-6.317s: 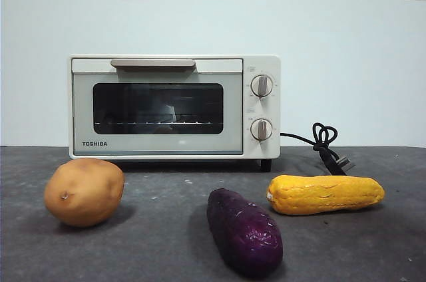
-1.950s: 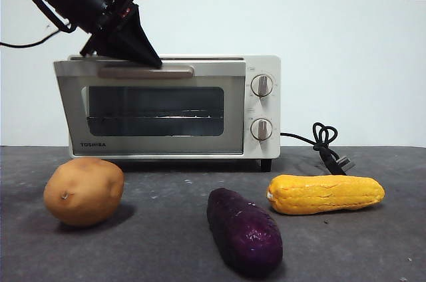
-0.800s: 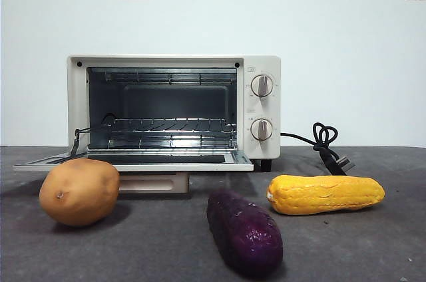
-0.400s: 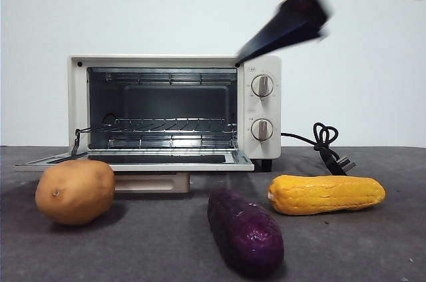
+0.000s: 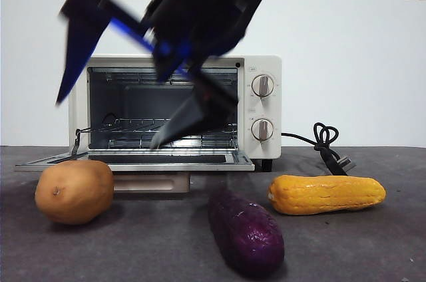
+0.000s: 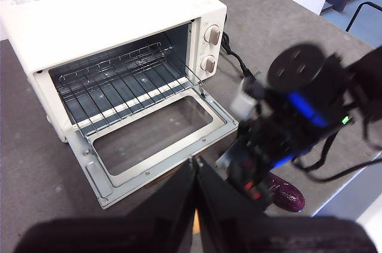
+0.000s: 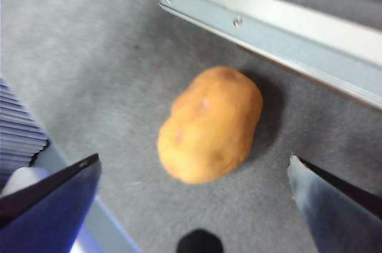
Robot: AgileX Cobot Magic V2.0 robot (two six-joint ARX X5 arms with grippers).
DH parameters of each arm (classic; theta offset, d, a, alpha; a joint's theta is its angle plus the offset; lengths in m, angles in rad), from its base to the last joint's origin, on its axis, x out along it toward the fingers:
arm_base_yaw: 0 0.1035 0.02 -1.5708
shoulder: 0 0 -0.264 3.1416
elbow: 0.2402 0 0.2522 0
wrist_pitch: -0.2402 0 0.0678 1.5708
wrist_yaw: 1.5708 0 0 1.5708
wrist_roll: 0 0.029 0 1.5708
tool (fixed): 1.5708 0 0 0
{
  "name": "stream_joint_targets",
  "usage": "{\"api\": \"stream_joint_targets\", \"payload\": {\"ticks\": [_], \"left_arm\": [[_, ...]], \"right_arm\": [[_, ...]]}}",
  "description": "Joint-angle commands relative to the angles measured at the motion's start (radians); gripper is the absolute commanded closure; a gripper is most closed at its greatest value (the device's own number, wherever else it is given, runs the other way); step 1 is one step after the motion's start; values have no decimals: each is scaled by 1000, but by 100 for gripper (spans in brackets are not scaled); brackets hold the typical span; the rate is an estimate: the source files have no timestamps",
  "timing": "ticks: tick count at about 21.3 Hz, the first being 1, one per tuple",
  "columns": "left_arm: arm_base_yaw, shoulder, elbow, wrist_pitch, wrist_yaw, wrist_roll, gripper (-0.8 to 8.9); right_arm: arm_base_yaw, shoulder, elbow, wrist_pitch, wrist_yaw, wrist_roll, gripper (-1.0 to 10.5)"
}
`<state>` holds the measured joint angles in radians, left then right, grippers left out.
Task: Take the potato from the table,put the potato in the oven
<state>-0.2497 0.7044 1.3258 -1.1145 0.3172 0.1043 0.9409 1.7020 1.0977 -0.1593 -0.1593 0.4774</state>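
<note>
Front view: the right gripper [image 5: 110,96] has swept in from the upper right in the last half second and now hangs, jaws spread wide and empty, above the potato [image 5: 74,191], which sits on the table [image 5: 346,242] just before the oven's [image 5: 174,109] dropped door. The grasp looks imminent. The left gripper [image 6: 197,172] waits, jaws together. Count: one potato, one oven, two grippers.
</note>
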Motion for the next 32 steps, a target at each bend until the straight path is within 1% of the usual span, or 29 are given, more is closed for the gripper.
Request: {"api": "stream_joint_targets", "payload": {"ticks": [1,5,11,12,15,22,23,25,26,28,29,30,32], "left_arm": [[2,-3,-9,2,1,-3,821],[2,-3,-9,-6,2,-1,821],[2,-3,-9,-10,5,2,821],[2,-3,-9,-10,4,2,821],[2,-3,-9,-10,4,4,821],[2,-3,-9,-8,5,4,821],[2,-3,-9,-8,5,4,821],[1,-3,-9,-9,5,5,821],[1,-3,-9,-9,5,5,821],[1,-3,-9,-9,4,5,821],[1,-3,-9,-10,3,5,821],[1,-3,-9,-10,3,5,821],[1,-3,-9,-10,3,5,821]], "right_arm": [[9,52,3,56,10,60,285],[13,107,14,129,11,84,285],[16,205,103,108,17,82,285],[16,215,106,95,37,80,285],[15,227,106,76,53,71,285],[18,252,106,76,54,64,292],[18,258,106,76,54,64,333],[23,262,106,81,55,64,470],[25,262,106,89,55,63,566],[29,262,106,92,52,62,832],[30,262,106,91,43,48,945],[31,262,106,91,27,45,962],[31,262,106,91,29,46,963]]}}
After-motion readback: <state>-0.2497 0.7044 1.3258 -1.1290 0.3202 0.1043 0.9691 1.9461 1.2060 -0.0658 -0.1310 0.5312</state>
